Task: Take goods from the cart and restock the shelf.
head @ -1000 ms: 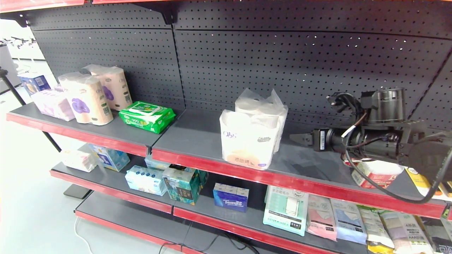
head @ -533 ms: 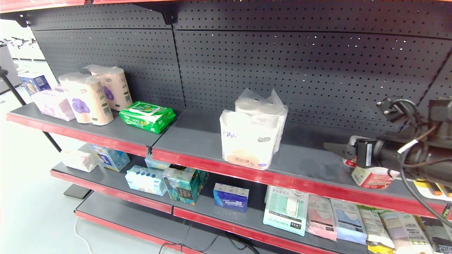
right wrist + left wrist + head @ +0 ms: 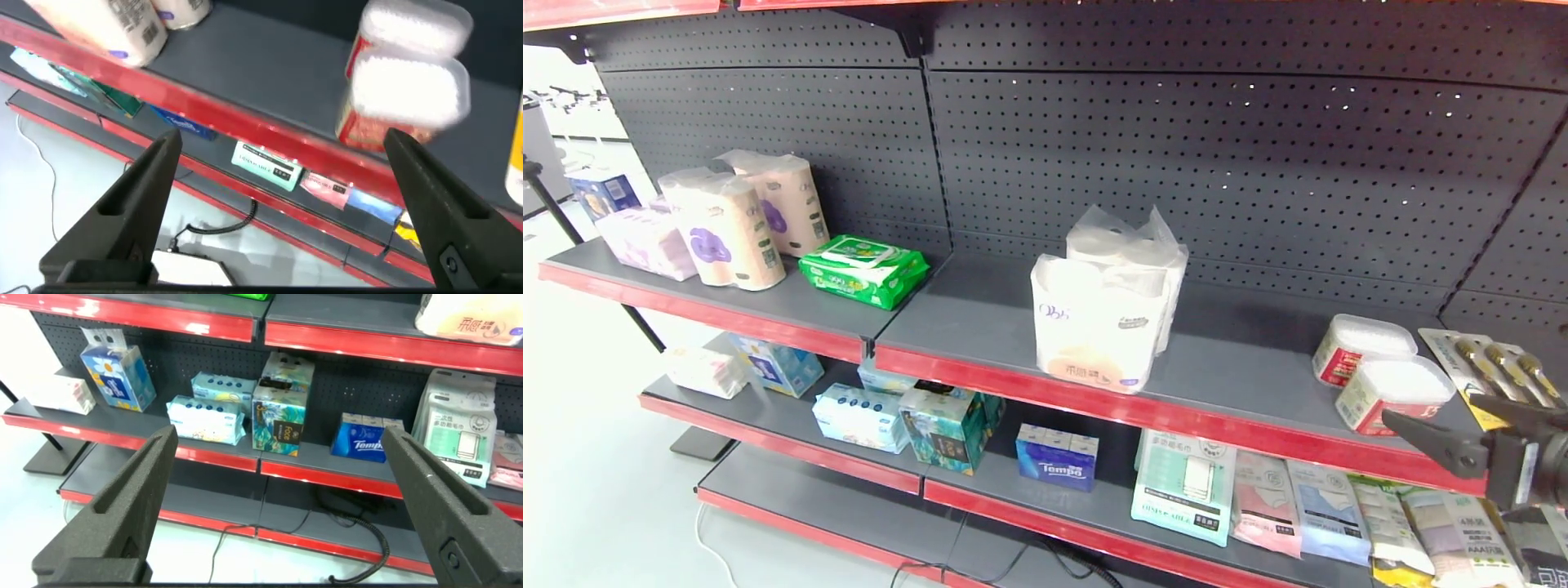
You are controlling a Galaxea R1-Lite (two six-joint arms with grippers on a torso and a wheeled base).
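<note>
My right gripper (image 3: 1431, 408) hangs open and empty at the far right, just in front of the middle shelf's (image 3: 980, 327) red edge. Right behind it stand two white tubs of cotton swabs (image 3: 1364, 347), seen close in the right wrist view (image 3: 409, 90) between the open fingers (image 3: 122, 212). A white toilet-paper pack (image 3: 1098, 322) stands mid-shelf with a second pack behind it. My left gripper (image 3: 278, 431) is open and empty, held low and facing the lower shelves.
Pink-wrapped roll packs (image 3: 727, 229) and a green wipes pack (image 3: 864, 269) sit on the shelf's left section. A yellow card of brushes (image 3: 1486, 367) lies at the far right. Tissue boxes (image 3: 282, 400) and flat packets (image 3: 1184, 486) line the lower shelf. Bare shelf shows between the packs.
My right arm has pulled back from beside the toilet-paper pack, moving right and off the shelf, uncovering the two swab tubs. The goods have not moved.
</note>
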